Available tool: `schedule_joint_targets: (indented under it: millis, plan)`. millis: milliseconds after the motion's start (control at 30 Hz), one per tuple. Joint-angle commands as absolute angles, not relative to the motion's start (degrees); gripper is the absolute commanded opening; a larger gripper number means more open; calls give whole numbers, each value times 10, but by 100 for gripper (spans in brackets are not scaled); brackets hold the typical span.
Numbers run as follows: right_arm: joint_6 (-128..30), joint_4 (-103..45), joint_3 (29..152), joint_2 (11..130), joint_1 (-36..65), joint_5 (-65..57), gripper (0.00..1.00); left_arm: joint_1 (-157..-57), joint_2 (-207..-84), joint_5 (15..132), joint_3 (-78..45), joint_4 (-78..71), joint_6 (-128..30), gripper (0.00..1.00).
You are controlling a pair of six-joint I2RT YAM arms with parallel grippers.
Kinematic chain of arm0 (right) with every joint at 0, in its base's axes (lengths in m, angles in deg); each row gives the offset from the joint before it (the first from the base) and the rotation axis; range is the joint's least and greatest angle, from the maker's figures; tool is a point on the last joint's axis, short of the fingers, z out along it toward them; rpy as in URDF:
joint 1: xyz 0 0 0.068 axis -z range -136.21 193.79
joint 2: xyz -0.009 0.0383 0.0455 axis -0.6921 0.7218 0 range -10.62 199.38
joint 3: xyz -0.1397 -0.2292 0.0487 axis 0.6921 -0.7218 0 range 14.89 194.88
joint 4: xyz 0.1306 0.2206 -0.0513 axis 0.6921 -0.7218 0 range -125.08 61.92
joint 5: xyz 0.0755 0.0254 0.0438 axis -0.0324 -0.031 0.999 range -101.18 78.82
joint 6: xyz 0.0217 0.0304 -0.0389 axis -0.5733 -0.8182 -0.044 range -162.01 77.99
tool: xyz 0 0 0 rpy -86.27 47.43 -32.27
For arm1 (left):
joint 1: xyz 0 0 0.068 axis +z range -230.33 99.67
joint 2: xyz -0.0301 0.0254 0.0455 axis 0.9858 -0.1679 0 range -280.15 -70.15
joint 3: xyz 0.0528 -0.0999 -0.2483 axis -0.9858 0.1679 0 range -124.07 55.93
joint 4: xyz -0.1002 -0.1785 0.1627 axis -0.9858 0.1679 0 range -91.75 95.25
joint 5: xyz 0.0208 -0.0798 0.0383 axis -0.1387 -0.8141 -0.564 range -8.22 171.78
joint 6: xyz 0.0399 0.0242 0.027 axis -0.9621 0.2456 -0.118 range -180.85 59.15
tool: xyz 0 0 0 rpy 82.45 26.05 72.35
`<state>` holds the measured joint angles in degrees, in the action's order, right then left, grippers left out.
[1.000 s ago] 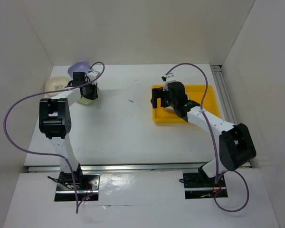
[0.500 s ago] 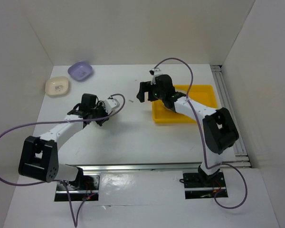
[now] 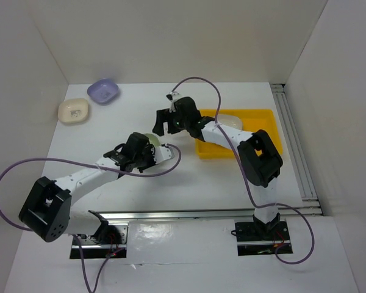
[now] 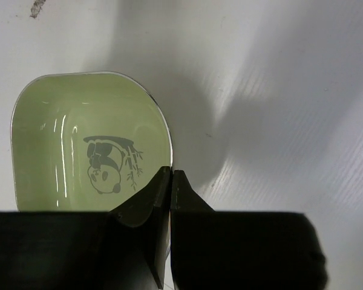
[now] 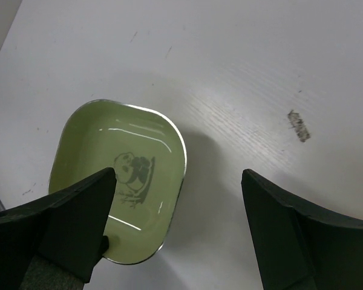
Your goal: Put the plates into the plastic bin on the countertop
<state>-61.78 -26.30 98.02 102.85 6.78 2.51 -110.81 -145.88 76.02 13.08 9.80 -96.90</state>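
Observation:
My left gripper (image 3: 151,146) is shut on the rim of a pale green plate (image 3: 149,141) at the middle of the countertop (image 3: 171,177). In the left wrist view the shut jaws (image 4: 170,176) pinch the right edge of this plate (image 4: 78,139), which has a panda mark. My right gripper (image 3: 163,122) is open and empty, just behind the green plate and left of the yellow plastic bin (image 3: 219,150). In the right wrist view its fingertips (image 5: 178,223) are spread wide and the green plate (image 5: 115,199) lies below, by the left finger. A cream plate (image 3: 230,122) lies in the bin.
A lavender plate (image 3: 104,91) and a cream plate (image 3: 73,112) sit at the back left corner. White walls bound the table on three sides. A metal rail (image 3: 293,140) runs along the right edge, beside the bin.
My left arm has swung from the back left to the table's middle, bringing the green plate. My right gripper has moved left out of the bin toward that plate.

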Motion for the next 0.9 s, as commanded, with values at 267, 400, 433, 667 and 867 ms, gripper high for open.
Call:
schedule_joint_targets:
  millis: [267,400,433,667,867]
  plan:
    - [-618,-291,961,1047,41,53,87,-1148,-1440,821,77,55,-971,0]
    - [-618,-286,961,1053,41,53,76,-1159,-1435,827,65,55,-965,0]
    - [-618,-286,961,1053,41,53,73,-1159,-1435,832,64,55,-964,0]
    - [-624,-292,978,1046,35,39,0,-1159,-1441,832,38,69,-946,0]
    - [-656,-311,988,1002,51,-81,0,-1159,-1421,806,-13,104,-885,81]
